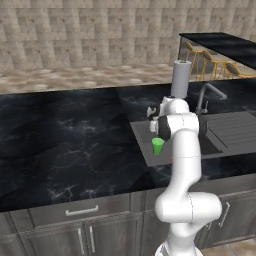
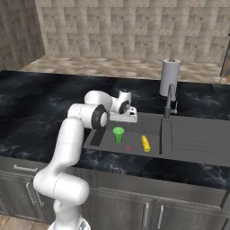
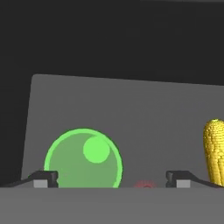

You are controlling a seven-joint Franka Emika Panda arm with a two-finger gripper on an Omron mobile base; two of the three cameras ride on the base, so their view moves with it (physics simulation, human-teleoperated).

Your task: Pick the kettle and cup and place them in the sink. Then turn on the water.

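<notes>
One bright green cup (image 2: 118, 134) upright in sink (image 2: 134, 146), gripper (image 3: 111, 179) spread wide above

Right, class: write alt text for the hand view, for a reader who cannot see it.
Seen from directly above, a bright green cup stands upright on the grey floor of the sink, below the open hand. A yellow corn cob lies at the right edge, and a small red object sits between the fingertips.
</notes>
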